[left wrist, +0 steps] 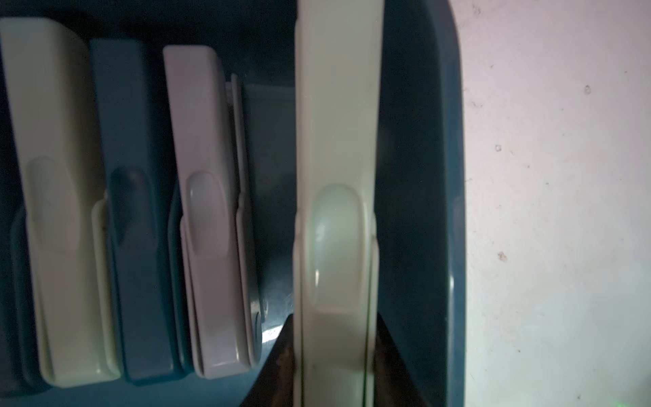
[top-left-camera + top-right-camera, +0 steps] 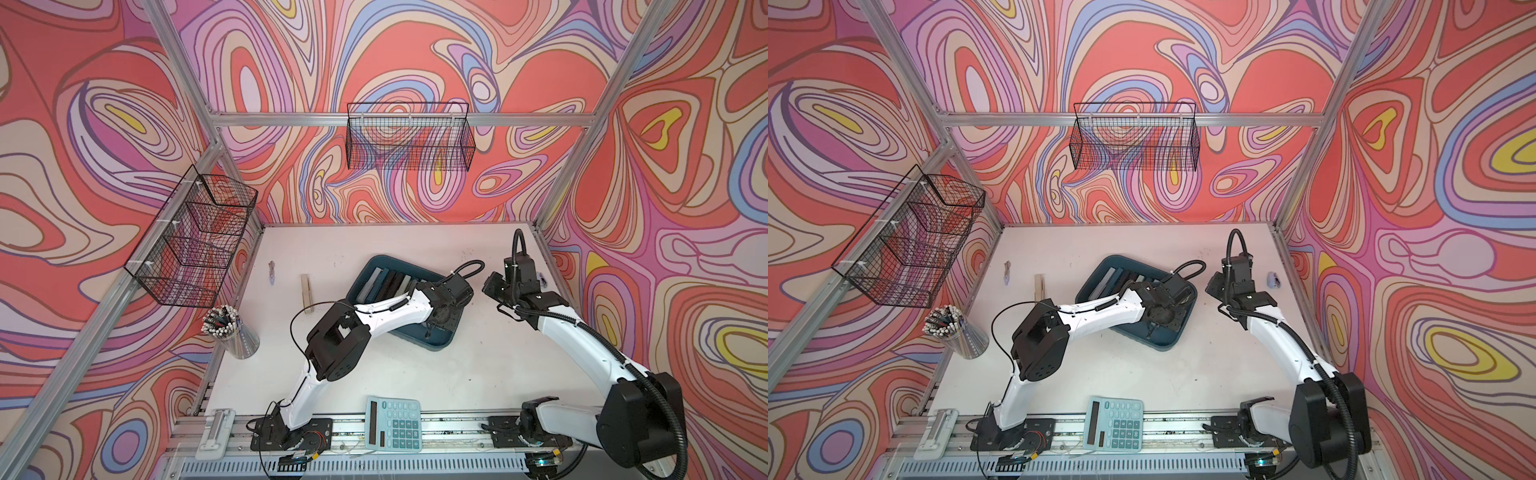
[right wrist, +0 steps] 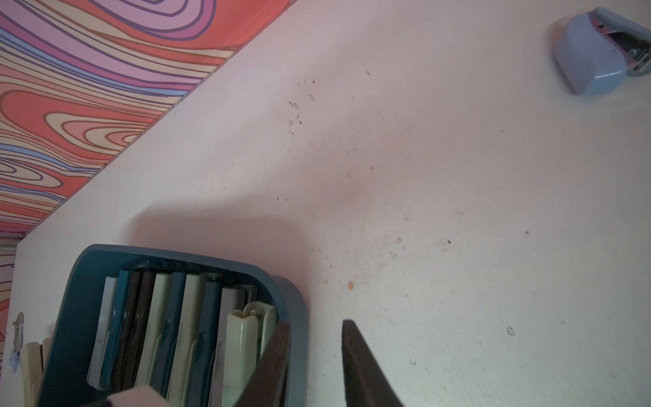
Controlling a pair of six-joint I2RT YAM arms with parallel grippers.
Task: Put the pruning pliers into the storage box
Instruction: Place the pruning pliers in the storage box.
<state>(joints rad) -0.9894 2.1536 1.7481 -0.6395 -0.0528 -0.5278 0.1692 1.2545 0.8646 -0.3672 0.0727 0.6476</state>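
beige plastic, one of the pruning pliers (image 2: pixel 306 293) lies alone on the white table (image 2: pixel 374 374), well left of the storage box (image 3: pixel 77 303) and near a small lilac object (image 2: pixel 272 272) further left. its long axis runs away from the robot toward the back wall, at an angle to the tools in the box. inside the box a row of pliers (image 3: pixel 169 317) lies side by side, grey, teal, black and pale. at the right end of that row, the left gripper (image 1: pixel 334 338) is clenched on a pale green pliers (image 1: pixel 336 141), with a dark finger against each long side near one end. the tool runs parallel to its neighbours, close beside the box's wall, with a gap between it and the nearest pale one. whether it rests on the box floor cannot be told. further right, the right gripper (image 3: pixel 316 322) hovers over bare table just outside the box's corner, its fingers apart with nothing between them. judging from this, the held tool only needs letting go, and the beige one is what remains. it lies on the left arm's side, nearer that arm, and a grasp would want the fingers turned across its narrow width.
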